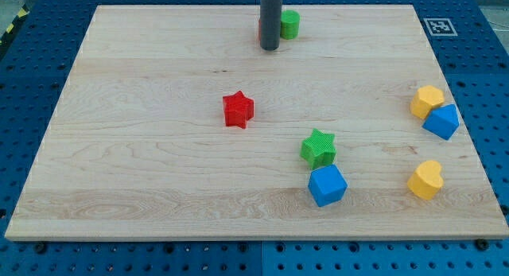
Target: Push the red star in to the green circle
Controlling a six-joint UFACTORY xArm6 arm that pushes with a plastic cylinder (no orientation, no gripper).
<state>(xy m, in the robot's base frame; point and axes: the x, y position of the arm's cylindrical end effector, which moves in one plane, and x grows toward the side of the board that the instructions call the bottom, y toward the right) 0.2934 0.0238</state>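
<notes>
The red star (238, 110) lies a little left of the board's middle. The green circle (290, 24) sits near the view's top edge of the board. My tip (270, 48) stands just left of and below the green circle, well above the red star in the view. A sliver of another red block (259, 29) shows behind the rod on its left side; most of it is hidden.
A green star (319, 147) touches a blue cube (327, 185) below the middle right. A yellow block (427, 100) and a blue block (442, 122) touch at the right edge. A yellow heart (425, 180) lies lower right. The wooden board (119, 165) ends in blue pegboard.
</notes>
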